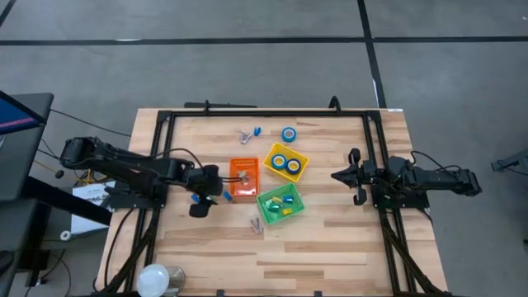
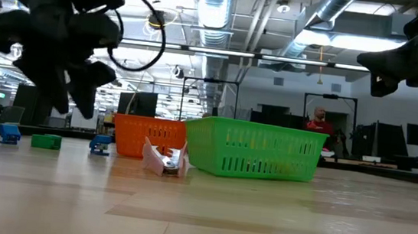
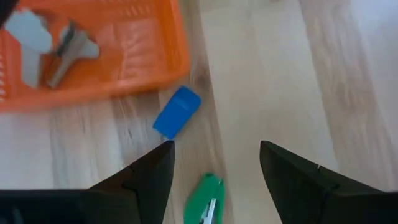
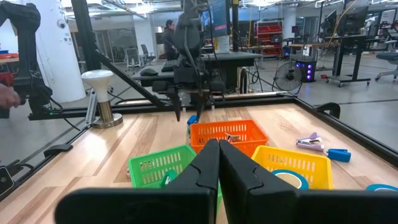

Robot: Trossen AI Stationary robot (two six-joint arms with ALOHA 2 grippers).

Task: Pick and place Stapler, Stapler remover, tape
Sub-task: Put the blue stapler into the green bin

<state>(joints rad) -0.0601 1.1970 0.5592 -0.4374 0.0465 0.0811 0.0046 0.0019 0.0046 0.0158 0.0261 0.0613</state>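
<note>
Staplers, two small blue (image 3: pixel 177 112) and one green (image 3: pixel 205 199), lie on the wooden table (image 1: pixel 330 247) just left of the orange mesh bin (image 1: pixel 244 179), beneath the left gripper (image 1: pixel 203 199), its fingers apart. Right gripper (image 1: pixel 345 175) waits at the right, fingers together, and nothing stands between the left gripper and the staplers.

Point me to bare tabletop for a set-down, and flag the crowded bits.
Free: the wide strip between the green bin and the right pincer, and the near boards in front of the bins. Crowded: the centre, where the orange bin, yellow bin and green bin cluster, with the open left pincer over small staplers beside the orange bin.
</note>
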